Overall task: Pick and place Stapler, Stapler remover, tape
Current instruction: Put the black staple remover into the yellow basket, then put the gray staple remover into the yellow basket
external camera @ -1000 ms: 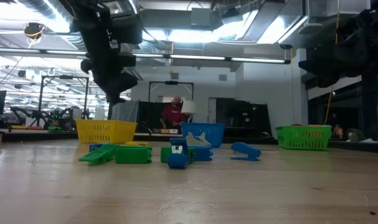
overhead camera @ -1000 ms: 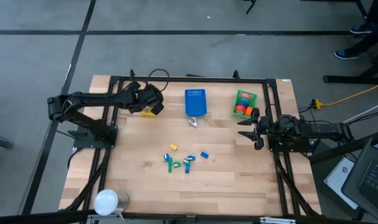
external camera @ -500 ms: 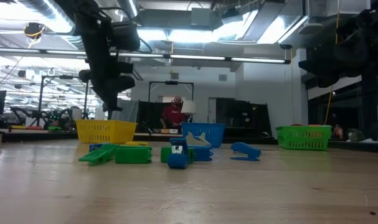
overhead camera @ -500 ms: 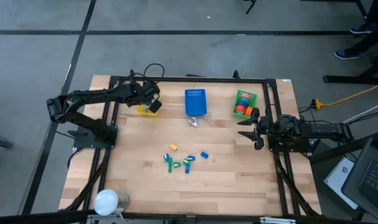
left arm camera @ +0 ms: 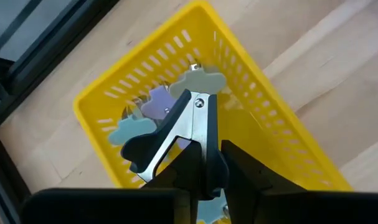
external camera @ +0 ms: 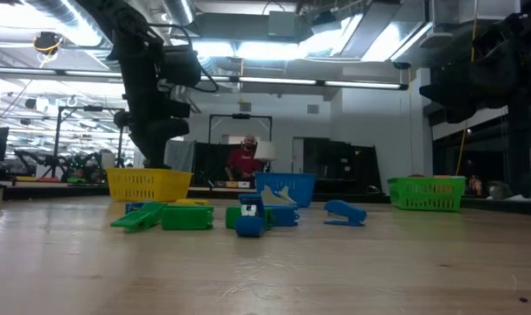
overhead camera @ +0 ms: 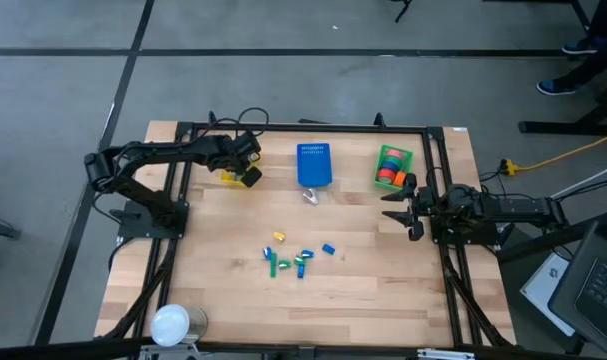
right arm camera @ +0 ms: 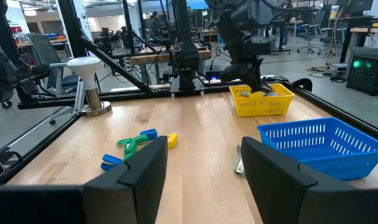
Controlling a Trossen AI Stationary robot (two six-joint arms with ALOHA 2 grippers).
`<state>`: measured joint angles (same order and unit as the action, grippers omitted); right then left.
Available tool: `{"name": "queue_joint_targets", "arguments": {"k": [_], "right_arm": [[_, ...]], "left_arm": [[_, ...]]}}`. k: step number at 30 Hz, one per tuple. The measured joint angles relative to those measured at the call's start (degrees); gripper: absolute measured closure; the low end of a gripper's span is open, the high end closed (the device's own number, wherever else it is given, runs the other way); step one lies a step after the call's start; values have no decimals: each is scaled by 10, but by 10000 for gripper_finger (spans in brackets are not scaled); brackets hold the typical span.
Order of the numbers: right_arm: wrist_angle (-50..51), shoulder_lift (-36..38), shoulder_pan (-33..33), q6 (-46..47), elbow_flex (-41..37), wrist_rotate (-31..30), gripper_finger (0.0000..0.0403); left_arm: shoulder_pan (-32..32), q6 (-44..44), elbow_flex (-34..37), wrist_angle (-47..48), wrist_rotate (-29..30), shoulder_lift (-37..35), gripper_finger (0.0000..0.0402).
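Inspector: What is seen at the left gripper (left arm camera: 206,169)?

Recorder: A stapler remover (left arm camera: 195,121) is clamped between its two dark fingers, which are closed tight on the metal blades. It is held directly over the yellow basket (left arm camera: 271,109), in which more pale winged removers are lying. In the high view this gripper (overhead camera: 247,174) is found at the upper left of the table, at the yellow basket (overhead camera: 226,177).

Inspector: And the right gripper (overhead camera: 411,212)?

Recorder: It is parked at the right edge of the table, clear of every object. Its fingers (right arm camera: 139,171) are spread wide, with nothing grasped.

Inspector: Where are the other items placed?

Recorder: The tape (overhead camera: 388,173), orange, red and green rolls, is gathered in the green basket (overhead camera: 406,156) at the upper right. A blue basket (overhead camera: 314,165) is set at the upper middle, with a small metal piece (overhead camera: 310,197) just below it. The staplers (overhead camera: 301,262), small blue, green and yellow pieces, are scattered on the bare wood at the centre. A white round object (overhead camera: 170,323) is seen at the lower left corner.
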<state>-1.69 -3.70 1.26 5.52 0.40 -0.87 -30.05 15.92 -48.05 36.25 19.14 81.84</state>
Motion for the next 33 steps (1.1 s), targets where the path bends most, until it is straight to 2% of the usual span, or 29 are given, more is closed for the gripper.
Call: {"name": "queue_joint_targets", "arguments": {"k": [9,14,24,33], "right_arm": [[0,0,0,0,0,0,192],[0,0,0,0,0,0,192],[0,0,0,0,0,0,192],[0,0,0,0,0,0,192]], "left_arm": [[31,-54,0,-1,16,0,281],[54,-62,-10,3,22,-8,255],[99,-63,-24,13,50,-111,253],[182,-33,-24,12,17,-154,253]]}}
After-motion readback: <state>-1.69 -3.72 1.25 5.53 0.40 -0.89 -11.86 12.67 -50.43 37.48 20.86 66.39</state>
